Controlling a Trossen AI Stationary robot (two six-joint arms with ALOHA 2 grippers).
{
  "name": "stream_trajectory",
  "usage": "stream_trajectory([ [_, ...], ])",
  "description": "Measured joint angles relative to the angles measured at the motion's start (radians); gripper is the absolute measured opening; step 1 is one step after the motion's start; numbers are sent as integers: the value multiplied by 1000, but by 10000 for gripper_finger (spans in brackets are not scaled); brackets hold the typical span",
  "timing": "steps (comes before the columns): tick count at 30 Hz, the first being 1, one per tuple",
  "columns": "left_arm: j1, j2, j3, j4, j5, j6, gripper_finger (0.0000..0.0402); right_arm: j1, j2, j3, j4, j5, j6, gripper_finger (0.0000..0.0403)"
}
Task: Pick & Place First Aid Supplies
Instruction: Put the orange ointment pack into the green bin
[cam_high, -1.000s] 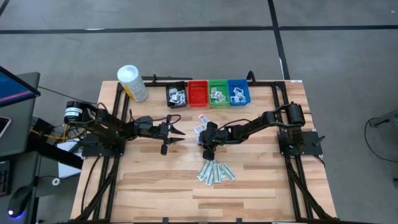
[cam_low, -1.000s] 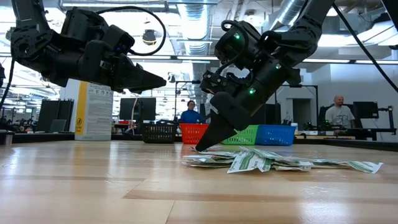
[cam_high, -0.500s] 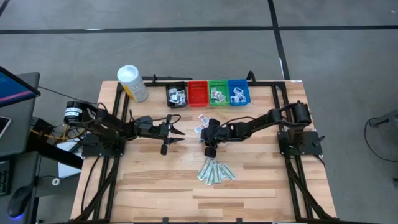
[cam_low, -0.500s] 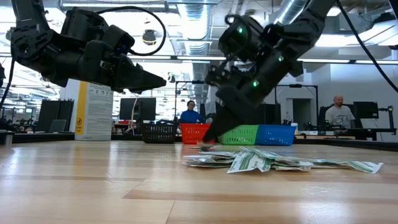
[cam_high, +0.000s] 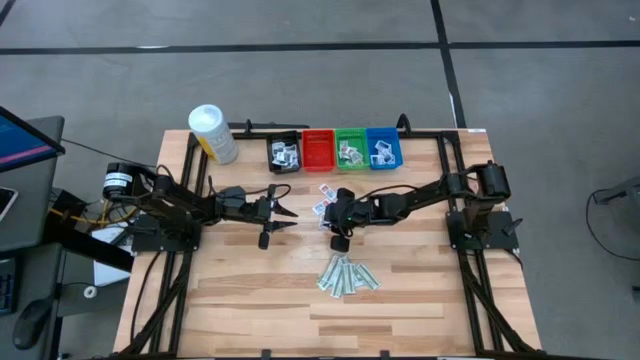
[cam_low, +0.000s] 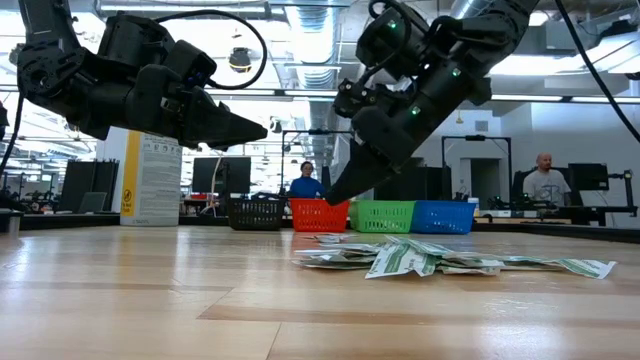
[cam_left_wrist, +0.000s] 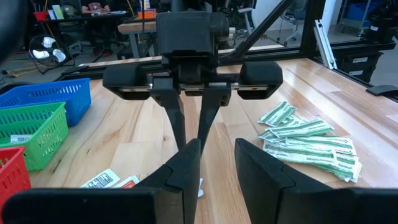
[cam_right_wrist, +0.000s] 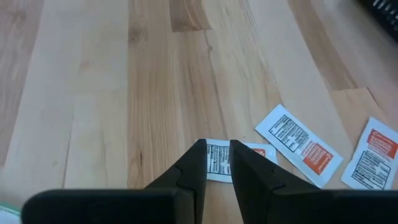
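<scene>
Three white packets (cam_right_wrist: 297, 145) lie flat on the tabletop (cam_high: 420, 290) just near of the bins (cam_high: 335, 150), and the right tool (cam_right_wrist: 216, 163) hovers over one, jaws narrowly parted, holding nothing. Paper-light and floppy, best pinched by an edge. Left tool (cam_left_wrist: 214, 163) waits left of it, part open, empty.

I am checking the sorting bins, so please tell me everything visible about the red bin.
The red bin is a small rectangular basket of plastic lattice, upright in the row at the table's far edge. The black bin touches one side and the green bin the other. Seen from above it looks empty, while its neighbours hold white packets. Nothing else touches it; both arms are away from it.
</scene>
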Motion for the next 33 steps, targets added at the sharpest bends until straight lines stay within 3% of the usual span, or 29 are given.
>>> stream_trajectory([
  [5, 0, 0, 0, 0, 0, 0, 102, 2, 8, 1, 2, 0, 0, 67],
  [9, 0, 0, 0, 0, 0, 0, 102, 9, 8, 2, 9, 0, 0, 97],
  [19, 0, 0, 0, 0, 0, 0, 102, -5, 18, 3, 17, 5, 17, 259],
  [23, 0, 0, 0, 0, 0, 0, 102, -23, 83, 3, 45, 3, 39, 304],
  [28, 0, 0, 0, 0, 0, 0, 102, -29, 178, 10, 107, 1, 41, 328],
  [33, 0, 0, 0, 1, 0, 0, 102, -36, 196, 8, 110, 11, 60, 325],
])
